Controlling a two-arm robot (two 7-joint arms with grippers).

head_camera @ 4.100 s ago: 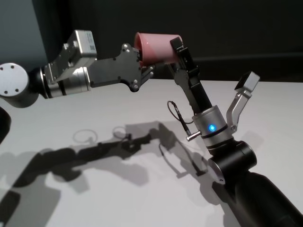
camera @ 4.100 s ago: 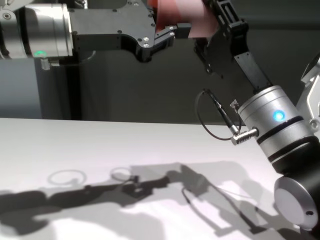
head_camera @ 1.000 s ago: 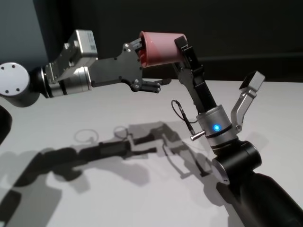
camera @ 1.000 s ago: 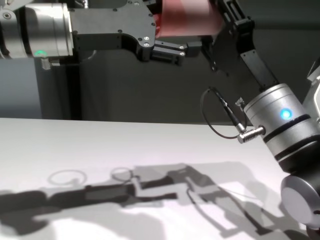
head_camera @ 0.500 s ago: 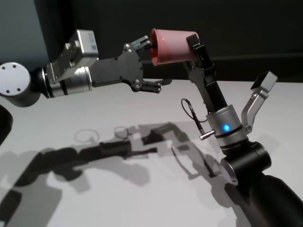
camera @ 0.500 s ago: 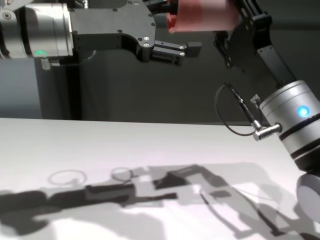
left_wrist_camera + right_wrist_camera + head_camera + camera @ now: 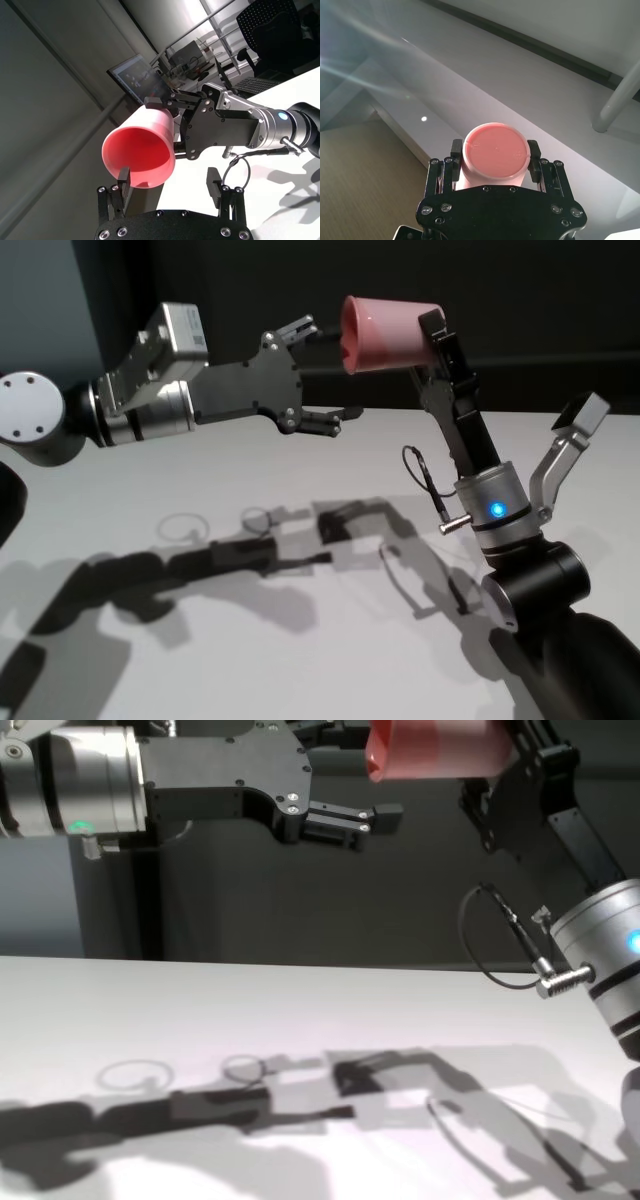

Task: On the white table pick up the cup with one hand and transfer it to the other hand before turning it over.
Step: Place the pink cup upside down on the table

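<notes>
While clamped sideways in the right pincer (image 7: 425, 335) above the white desk (image 7: 250, 640), cup (image 7: 385, 333): smooth pink tapered tumbler, handleless; left pincer (image 7: 318, 370) spread wide, empty.

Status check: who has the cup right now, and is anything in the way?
Right gripper shut on the cup, held on its side above the white table. Left gripper open, beside the rim, not touching. Nothing in the way.
</notes>
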